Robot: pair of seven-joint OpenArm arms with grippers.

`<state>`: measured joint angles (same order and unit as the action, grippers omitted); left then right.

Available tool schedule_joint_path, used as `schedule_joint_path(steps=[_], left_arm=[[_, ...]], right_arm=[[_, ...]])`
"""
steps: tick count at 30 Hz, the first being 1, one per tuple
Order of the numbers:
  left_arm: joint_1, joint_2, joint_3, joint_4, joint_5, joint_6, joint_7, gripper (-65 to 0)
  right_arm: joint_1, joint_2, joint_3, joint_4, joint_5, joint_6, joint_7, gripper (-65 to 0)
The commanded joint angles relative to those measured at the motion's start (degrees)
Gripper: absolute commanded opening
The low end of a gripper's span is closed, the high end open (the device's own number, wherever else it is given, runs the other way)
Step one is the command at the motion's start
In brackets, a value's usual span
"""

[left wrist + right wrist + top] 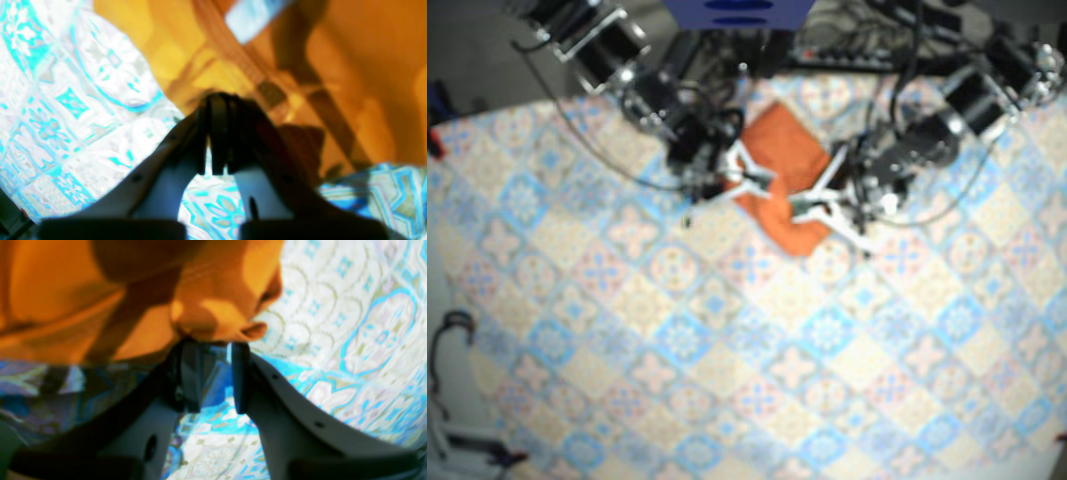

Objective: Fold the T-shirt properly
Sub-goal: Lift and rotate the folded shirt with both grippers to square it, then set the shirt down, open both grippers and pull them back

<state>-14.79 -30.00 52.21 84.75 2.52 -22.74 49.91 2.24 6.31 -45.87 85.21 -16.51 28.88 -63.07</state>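
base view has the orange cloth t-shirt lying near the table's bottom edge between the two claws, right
Wrong edge: the base view shows the orange cloth t-shirt near the top edge of the table, between the left claw and right claw.

The white, black-fingered left gripper (218, 99) has its jaws pressed together. The matching right gripper (213, 346) stands with jaws parted.

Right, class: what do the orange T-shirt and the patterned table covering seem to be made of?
T-shirt: soft matte fabric, likely cotton knit, since it creases and lies in folds. Table covering: printed tile pattern, slightly rumpled in the wrist views, so probably cloth, though the blur leaves vinyl possible.
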Motion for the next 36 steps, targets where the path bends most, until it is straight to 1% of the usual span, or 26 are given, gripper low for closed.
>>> schedule_joint_path(steps=[1, 4, 11, 13, 18, 25, 27, 33, 36], left_arm=[[-1.3, 0.2, -1.3, 0.5, 0.4, 0.4, -0.1, -65.0], [-1.9, 0.9, -3.2, 0.3, 0.4, 0.4, -0.1, -65.0], [-2.7, 2.5, -3.7, 0.1, 0.5, 0.4, 0.0, -65.0], [-2.7, 3.5, -3.7, 0.0, 0.6, 0.4, 0.0, -65.0], [-3.3, 5.7, -3.7, -2.9, 0.5, 0.4, 0.0, -65.0], [-3.7, 7.8, -3.7, -3.5, 0.8, 0.4, -0.1, -65.0], [-3.7, 7.8, -3.7, -3.5, 0.8, 0.4, -0.1, -65.0], [-3.7, 7.7, -3.7, -3.5, 0.8, 0.4, -0.1, -65.0], [-3.6, 6.7, -3.7, -3.2, 0.8, 0.4, -0.1, -65.0]], right_arm=[[0.4, -0.5, -1.4, 0.8, 1.4, 0.6, 0.8, -49.7], [0.8, -0.5, -4.6, 0.8, 1.4, 0.6, 0.8, -49.7], [3.3, -0.7, -10.7, 0.7, 1.4, 0.6, 1.0, -49.7], [3.9, -1.5, -12.1, 0.7, 1.4, 0.6, 1.1, -50.7], [5.2, -2.2, -14.8, 0.6, 1.4, 0.6, 1.1, -52.9], [5.5, -4.6, -15.7, 0.2, 1.5, 0.7, 1.2, -52.9], [5.5, -5.2, -15.7, 0.2, 1.5, 0.7, 1.2, -52.9], [5.5, -5.4, -15.7, 0.2, 1.3, 0.6, 1.2, -52.8], [5.4, -5.0, -15.0, 0.2, 1.2, 0.3, 1.2, -52.7]])
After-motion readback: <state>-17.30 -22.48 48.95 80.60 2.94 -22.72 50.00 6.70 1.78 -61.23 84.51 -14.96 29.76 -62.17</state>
